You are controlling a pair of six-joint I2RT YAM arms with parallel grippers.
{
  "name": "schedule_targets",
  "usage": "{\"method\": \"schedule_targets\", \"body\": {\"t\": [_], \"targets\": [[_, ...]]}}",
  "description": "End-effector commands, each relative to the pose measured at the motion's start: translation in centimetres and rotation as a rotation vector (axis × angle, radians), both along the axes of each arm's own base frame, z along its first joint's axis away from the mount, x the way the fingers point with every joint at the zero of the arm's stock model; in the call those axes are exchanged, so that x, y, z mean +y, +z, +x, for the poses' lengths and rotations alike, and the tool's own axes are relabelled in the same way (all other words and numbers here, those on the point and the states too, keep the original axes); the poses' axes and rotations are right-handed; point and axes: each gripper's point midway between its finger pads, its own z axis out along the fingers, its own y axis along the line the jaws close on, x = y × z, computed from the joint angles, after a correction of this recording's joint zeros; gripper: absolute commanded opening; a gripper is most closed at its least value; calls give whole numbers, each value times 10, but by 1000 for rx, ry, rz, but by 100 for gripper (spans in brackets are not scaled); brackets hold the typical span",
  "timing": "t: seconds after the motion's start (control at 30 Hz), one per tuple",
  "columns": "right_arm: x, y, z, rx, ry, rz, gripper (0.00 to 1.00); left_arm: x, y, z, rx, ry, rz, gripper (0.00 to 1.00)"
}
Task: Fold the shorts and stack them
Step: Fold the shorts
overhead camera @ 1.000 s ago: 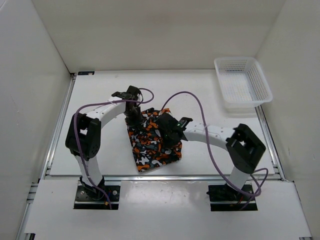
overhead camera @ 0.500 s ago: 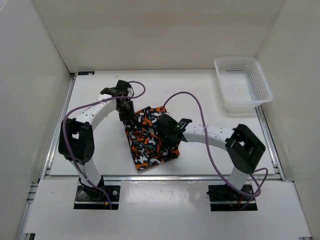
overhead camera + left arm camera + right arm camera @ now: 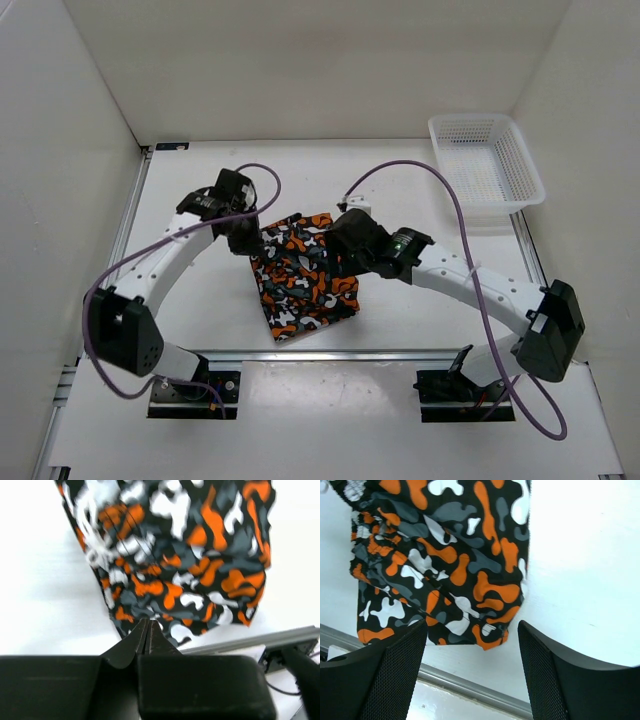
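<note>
Nearest: shorts [image 3: 303, 280] folded into a skewed rectangle, flat on the surface [image 3: 200, 300], near corner just short of the rail [image 3: 400, 352]. Any tug toward that rail, and likely a corner hanging over the edge or snagging on the metal.

Over the right half of the shorts: right tool [image 3: 472, 630], fingers wide apart, nothing between them, hanging above the cloth. Closing too shallow there would probably take only the top layer and peel the fold open on lifting.

At the far left edge of the shorts: left tool [image 3: 148, 630], tips pressed together, raised well above the cloth. Cloth not pinched.

Well beyond the shorts, to the far right: white mesh basket [image 3: 487, 165]. A long carry from the shorts, if called for; a loose one-sided hold likely to let the bundle unfurl on the way.
</note>
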Motion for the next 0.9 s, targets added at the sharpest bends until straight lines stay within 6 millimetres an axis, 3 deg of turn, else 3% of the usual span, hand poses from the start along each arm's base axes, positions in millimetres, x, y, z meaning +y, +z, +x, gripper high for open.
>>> {"method": "schedule_targets", "body": {"t": [0.0, 0.07, 0.23, 0.43, 0.57, 0.6, 0.7, 0.77, 0.87], "targets": [[-18, 7, 5, -15, -73, -13, 77, -2, 2, -16, -33, 0, -33, 11], [-20, 2, 4, -8, -73, -23, 77, -7, -6, -21, -7, -31, -41, 31], [-25, -3, 4, 3, -82, -40, 77, -22, -47, -29, 102, -123, 26, 62], [-33, -5, 1, 4, -109, -49, 79, -20, -81, -15, 138, -109, 115, 65], [-39, -5, 0, 4, -114, -63, 79, -23, -96, -14, 173, -119, 131, 52], [-38, -2, -1, 2, -122, -49, 79, -23, -96, -14, 173, -119, 131, 41], [-44, -2, 1, -6, -138, -53, 79, -26, -91, -14, 163, -123, 114, 26], [-46, -5, 1, -7, -143, -64, 79, -26, -84, -13, 142, -123, 105, 10], [-46, -5, 1, -7, -143, -64, 79, -30, -74, -14, 126, -131, 73, 10]]}}
